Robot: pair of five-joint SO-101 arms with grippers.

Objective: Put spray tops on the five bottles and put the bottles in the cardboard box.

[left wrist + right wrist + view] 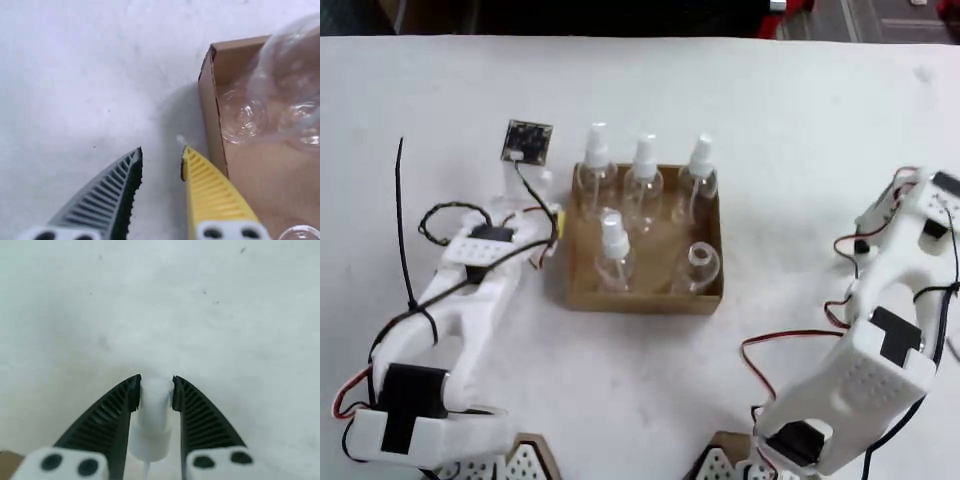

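Observation:
The cardboard box [645, 298] stands mid-table with five clear bottles in it. The three at the back [642, 188] and the front left one [615, 258] wear white spray tops. The front right bottle [697, 266] has a bare neck. My left gripper [161, 155] is open with nothing between its grey and yellow fingers, low over the table just outside the box's left wall [212, 115]; in the high view the left gripper [554, 228] sits at that wall. My right gripper [156, 389] is shut on a white spray top [151, 420] above bare table, far right of the box.
A small black circuit board [527, 141] with a cable lies left of the box's back corner. The right arm [880, 360] and its red and black wires [790, 345] take up the table's right side. White tabletop [770, 110] stretches behind the box.

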